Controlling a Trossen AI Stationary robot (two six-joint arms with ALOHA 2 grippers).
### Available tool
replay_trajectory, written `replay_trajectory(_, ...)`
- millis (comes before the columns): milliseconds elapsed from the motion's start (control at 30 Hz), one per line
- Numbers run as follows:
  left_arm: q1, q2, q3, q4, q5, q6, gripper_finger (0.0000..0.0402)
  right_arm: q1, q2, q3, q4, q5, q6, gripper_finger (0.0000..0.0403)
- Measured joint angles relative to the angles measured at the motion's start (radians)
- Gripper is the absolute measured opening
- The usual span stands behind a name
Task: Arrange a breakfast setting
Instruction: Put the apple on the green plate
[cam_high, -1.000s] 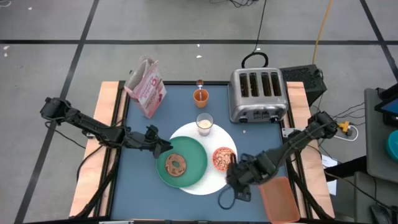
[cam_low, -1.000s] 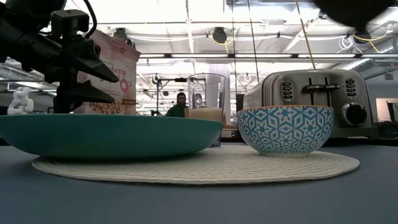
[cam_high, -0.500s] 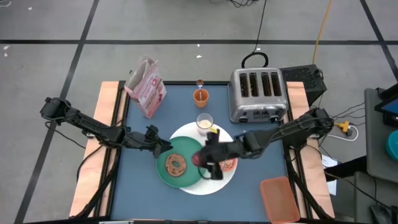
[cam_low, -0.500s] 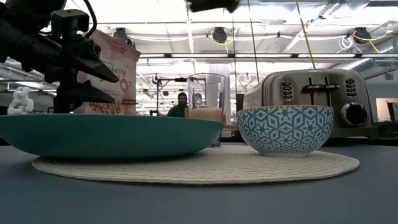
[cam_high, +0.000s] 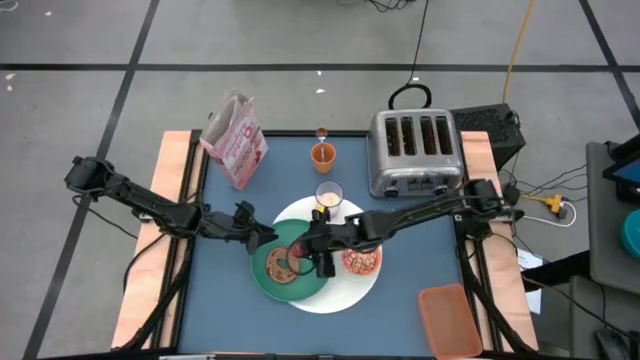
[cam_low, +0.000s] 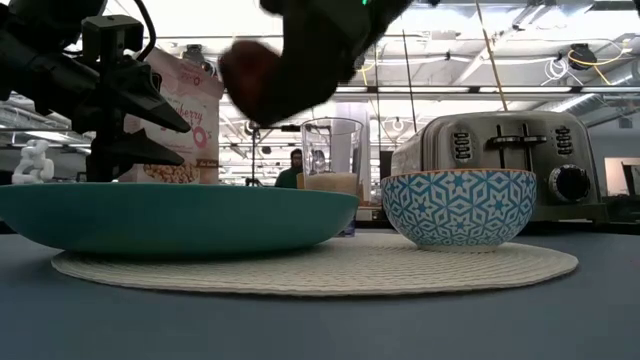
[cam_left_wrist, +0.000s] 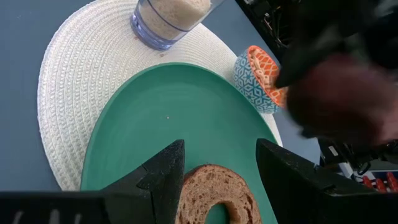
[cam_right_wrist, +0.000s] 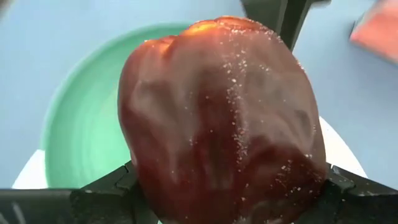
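Carrying a dark red apple (cam_right_wrist: 221, 118), the right gripper (cam_high: 318, 250) hangs over the green plate (cam_high: 262, 275), fingers clamped on the fruit's two flanks. Apple looks firm and rigid, with a waxy skin and fine speckling, so likely slick; the rounded body gives the pads little flat to bite on, and I'd judge it moderately heavy for its size. Best hold is across the widest girth, as now.

Left gripper (cam_left_wrist: 217, 163) waits at the plate's left edge, fingers parted and empty, hovering over a browned bagel (cam_high: 281, 266) with a hole in the middle: light, crusty, slightly yielding.

Green plate is smooth, rigid, shallow-rimmed and rests on a round woven white placemat (cam_high: 350, 292), coarse texture, flexible. Small bowl (cam_high: 361, 258) sits just right of the plate, orange inside, blue star pattern outside, holds cereal; ceramic-looking, chip risk. Glass of milk (cam_high: 328, 197) at the mat's far edge: clear, fragile, tippable. Orange cup (cam_high: 322, 154) farther back. Pink cereal bag (cam_high: 235, 140) far left, soft, crinkly, upright. Metal toaster (cam_high: 414, 152) far right
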Motion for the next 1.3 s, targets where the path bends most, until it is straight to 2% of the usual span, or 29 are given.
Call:
replay_trajectory(367, 0.0, 0.0, 0.0, 0.0, 0.0, -0.004, 0.0202, -0.031, 0.103, -0.001, -0.012, -0.003, 0.016, 0.0256)
replay_trajectory(633, 0.0, 0.0, 0.0, -0.001, 0.0, -0.004, 0.0202, -0.048, 0.103, -0.001, -0.037, -0.161, 0.183, 0.0256)
replay_trajectory(967, 0.0, 0.0, 0.0, -0.001, 0.0, -0.004, 0.0202, -0.047, 0.123, -0.001, -0.11, -0.16, 0.199, 0.0256)
replay_trajectory(1300, 0.0, 0.0, 0.0, -0.002, 0.0, -0.005, 0.0202, -0.046, 0.124, -0.001, -0.096, -0.157, 0.196, 0.0258)
